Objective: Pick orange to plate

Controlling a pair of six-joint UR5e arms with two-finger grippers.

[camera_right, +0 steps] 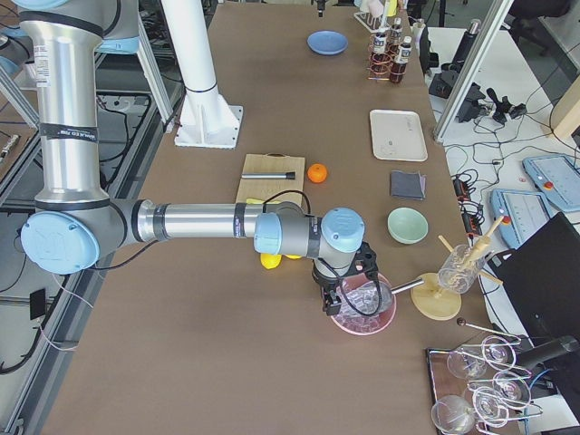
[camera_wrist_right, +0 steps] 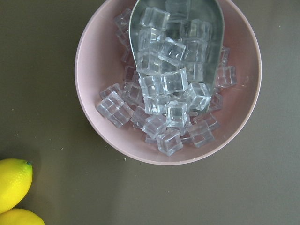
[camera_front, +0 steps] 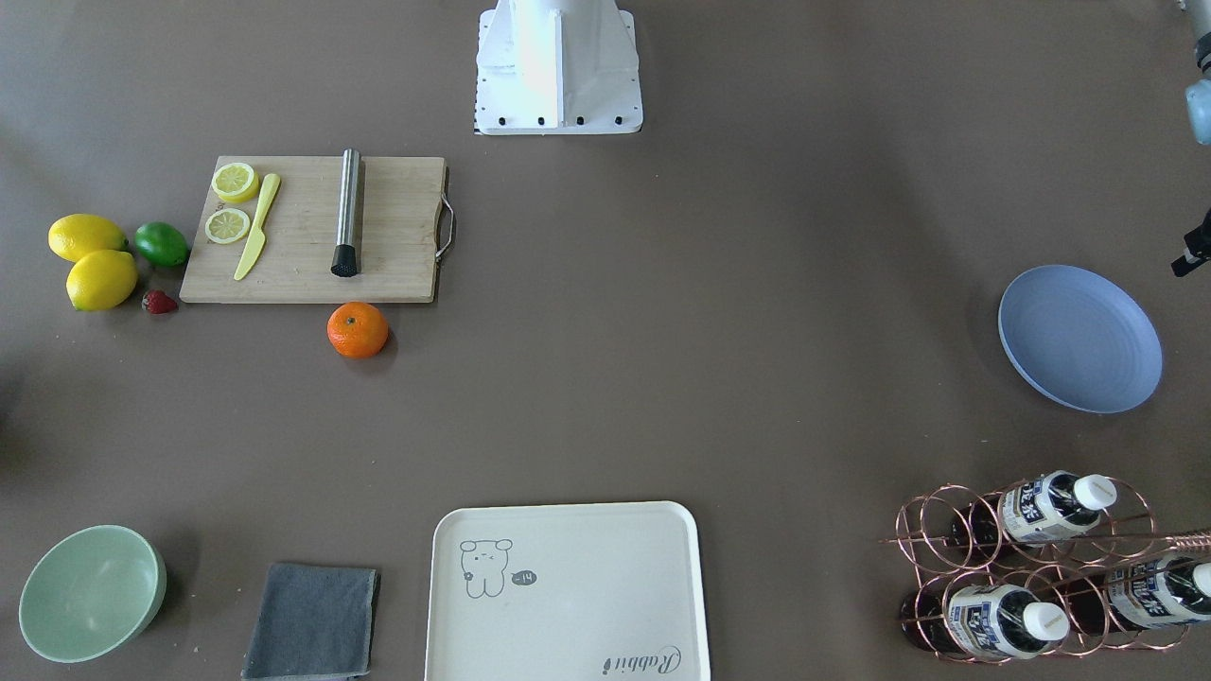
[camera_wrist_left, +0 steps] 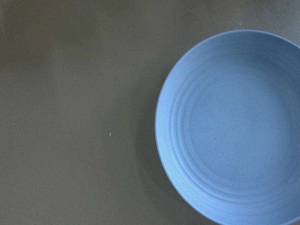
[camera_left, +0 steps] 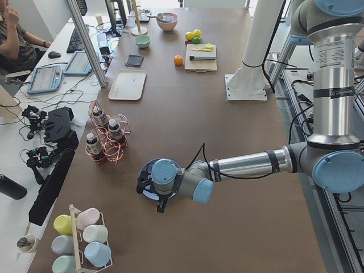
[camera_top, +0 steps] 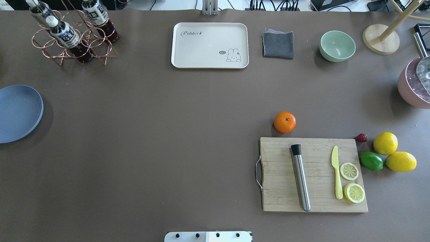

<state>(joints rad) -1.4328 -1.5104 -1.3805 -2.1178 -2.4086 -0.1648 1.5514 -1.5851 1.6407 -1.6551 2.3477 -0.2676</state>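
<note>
I cannot tell how open the left fingers (camera_left: 161,206), above the plate (camera_top: 16,112), or the right fingers (camera_right: 329,304) are. The orange (camera_top: 285,122) sits just beside the cutting board (camera_top: 312,174), with open surface (camera_top: 168,134) between it and the plate.

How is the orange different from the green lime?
The orange is bright orange, and the lime is green. The orange is round like a ball, while the lime is more egg-shaped. The orange sits alone by the cutting board's long edge, but the lime huddles next to two lemons past the board's short end. Both are whole fruits lying on the table, and neither is being held.
</note>
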